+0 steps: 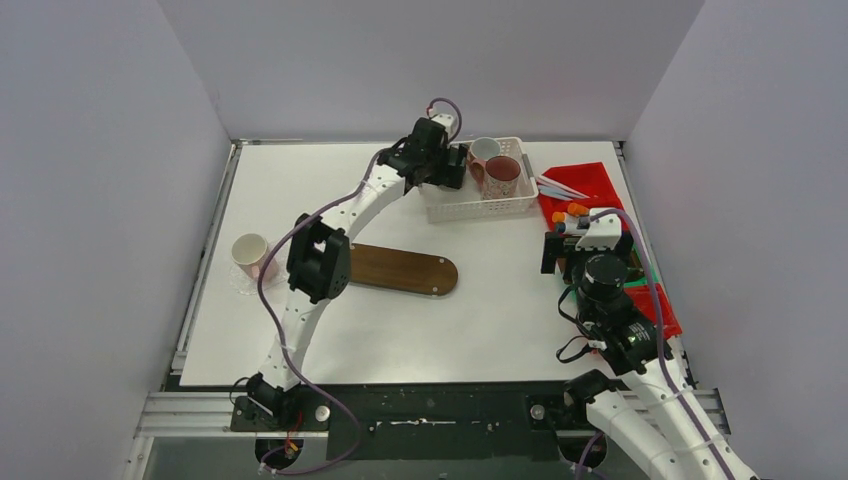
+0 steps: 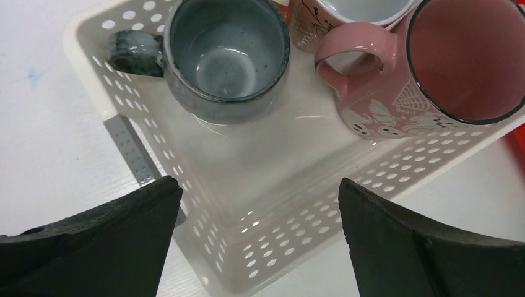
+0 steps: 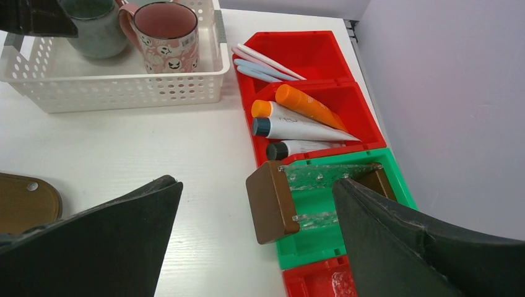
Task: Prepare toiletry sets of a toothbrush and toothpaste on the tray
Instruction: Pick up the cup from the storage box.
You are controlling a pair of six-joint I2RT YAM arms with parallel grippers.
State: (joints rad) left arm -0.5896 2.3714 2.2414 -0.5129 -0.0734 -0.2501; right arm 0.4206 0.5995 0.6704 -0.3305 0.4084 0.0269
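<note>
White plastic basket (image 1: 478, 195) at the far side of the surface (image 1: 300, 180) had three mugs in it: a grey-green mug (image 2: 226, 55), a pink mug (image 2: 446, 68) with little ghosts on it, and a third mug (image 2: 347, 15) behind them, mostly cut off in the left wrist view. The left claw (image 2: 259, 192) hung right over the basket's near corner, fingers spread wide, gripping nothing. A fourth, pale mug (image 1: 249, 252) sat on its own at the left edge of the surface, well apart from the rest. The wooden tray (image 1: 400, 268) lay roughly mid-surface, partly behind the left arm.

Over on the right, the red bins (image 3: 322, 49) sat just beside the basket. The far one had the toothbrushes (image 3: 266, 62) in it, white and pale blue. The next bin down had four tubes (image 3: 303, 127) lying side by side, one orange, the others white with different caps. Below that was a green bin (image 3: 309, 250) with a brown block (image 3: 269, 204) at its left edge and some clear plastic bits. The right claw (image 3: 257, 185) hovered above the surface near that green bin, also spread wide and holding nothing.
</note>
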